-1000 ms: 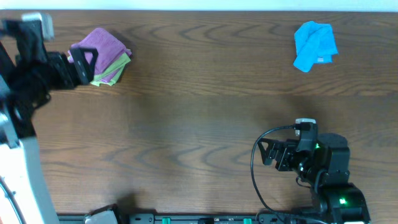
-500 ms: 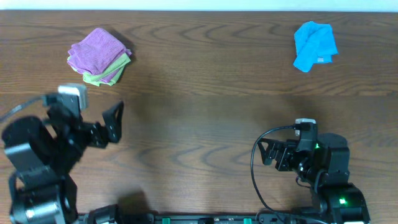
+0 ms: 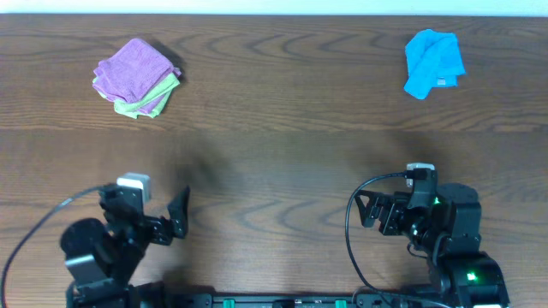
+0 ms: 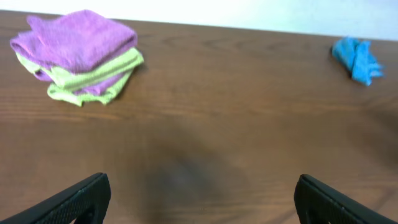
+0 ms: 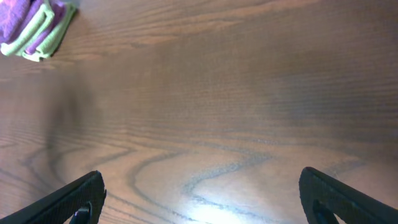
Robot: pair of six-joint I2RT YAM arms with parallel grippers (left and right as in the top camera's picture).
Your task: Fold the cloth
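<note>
overhead first: the cloth (image 3: 133,67) lies as a folded purple bundle in the far left corner of the table (image 3: 274,145), stacked with a lime-green cloth (image 3: 168,86) whose edges peek out along its near and right sides. a crumpled blue cloth (image 3: 434,62) sits far off to the right along the same back edge. both arms are down at the near edge, well apart from all the fabric. the left gripper (image 3: 175,221) stands with its jaws spread wide and nothing between them, and the right gripper (image 3: 370,210) is just as wide and just as empty. over to the left wrist camera: the left gripper (image 4: 202,202) shows only two dark fingertips (image 4: 81,198) at the bottom corners, far apart, with bare wood between. ahead and to the left, the cloth (image 4: 74,40) is on top of the pile, purple and green layers alternating beneath it, the lime-green cloth (image 4: 93,78) sticking out at the front. the blue cloth (image 4: 356,57) is a small shape at the upper right. now the right wrist camera: the right gripper (image 5: 202,199) again has its fingertips (image 5: 74,198) at the frame's lower corners, fully parted, holding nothing, with wood grain and a glare patch in the gap. the cloth (image 5: 15,18) is just caught in the top left corner, the lime-green cloth (image 5: 46,34) folded in with it.
</note>
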